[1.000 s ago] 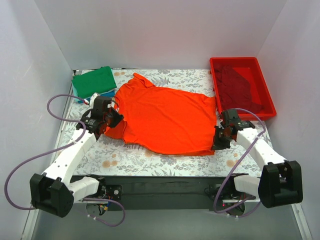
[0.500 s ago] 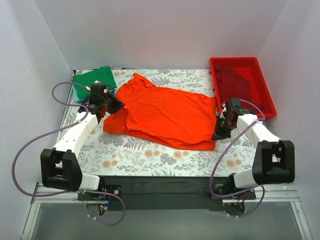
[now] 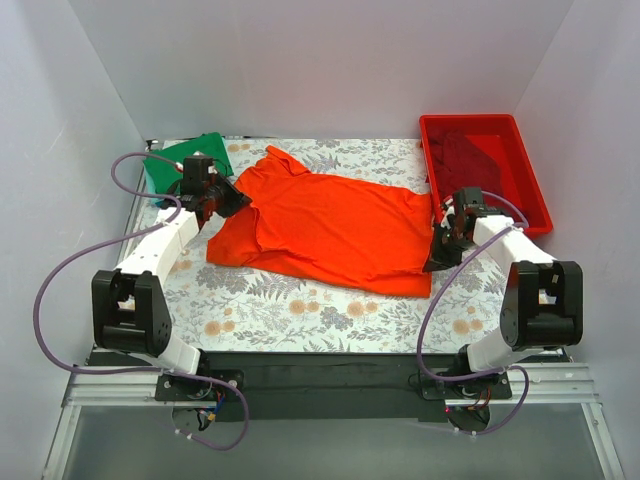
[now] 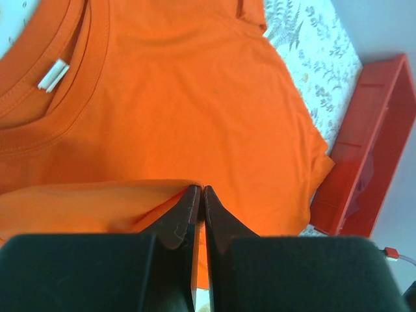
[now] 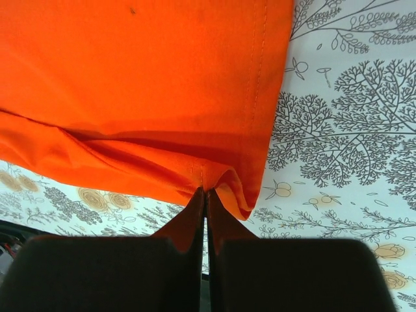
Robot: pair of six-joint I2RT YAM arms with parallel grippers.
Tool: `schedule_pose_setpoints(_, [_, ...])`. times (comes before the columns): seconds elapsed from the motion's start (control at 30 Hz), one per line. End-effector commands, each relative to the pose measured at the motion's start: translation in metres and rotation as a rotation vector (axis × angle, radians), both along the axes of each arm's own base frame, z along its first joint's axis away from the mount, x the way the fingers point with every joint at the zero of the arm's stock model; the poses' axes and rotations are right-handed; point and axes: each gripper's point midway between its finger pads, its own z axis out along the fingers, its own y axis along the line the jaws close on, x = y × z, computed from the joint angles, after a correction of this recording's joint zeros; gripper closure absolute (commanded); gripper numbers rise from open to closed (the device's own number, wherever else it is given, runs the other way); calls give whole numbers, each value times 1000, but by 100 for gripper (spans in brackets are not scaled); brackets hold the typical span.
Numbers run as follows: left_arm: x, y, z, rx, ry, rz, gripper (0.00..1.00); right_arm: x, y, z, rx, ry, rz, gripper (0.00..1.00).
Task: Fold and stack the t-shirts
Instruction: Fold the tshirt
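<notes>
Likely step: lengthwise fold. Bright orange-red cloth t-shirt (image 3: 330, 225) spread on floral worktop (image 3: 300, 310) beside red plastic bin (image 3: 470, 119). Edge pinched by right jaws at bin end, left jaws at end away from bin. Next: edge to be carried across evenly.

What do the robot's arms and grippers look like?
Both arms have white shells and chunky black joints; the left arm and right arm each trail a looping purple cable. The left gripper and right gripper have black, wedge-shaped fingers tapering to points.
</notes>
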Motion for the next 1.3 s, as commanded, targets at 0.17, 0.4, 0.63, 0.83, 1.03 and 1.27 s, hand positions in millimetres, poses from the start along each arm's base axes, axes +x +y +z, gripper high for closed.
schedule_pose_setpoints(0.17, [19, 7, 41, -25, -111, 0, 100, 22, -4, 14, 15, -58, -2, 99])
schedule_pose_setpoints(0.4, [17, 20, 39, -23, -111, 25, 100, 26, -8, 15, 14, -63, -16, 99])
schedule_pose_setpoints(0.63, [19, 23, 39, -36, -112, 19, 100, 29, -9, 16, 15, -69, -20, 99])
schedule_pose_setpoints(0.83, [24, 23, 34, -40, -101, 16, 100, 39, -17, 17, 18, -69, -51, 99])
schedule_pose_setpoints(1.03, [28, 21, 22, -45, -76, 9, 100, 46, -17, 15, 21, -65, -52, 99])
schedule_pose_setpoints(1.27, [37, 21, 12, -42, -62, 12, 100, 52, -15, 15, 34, -69, -48, 99])
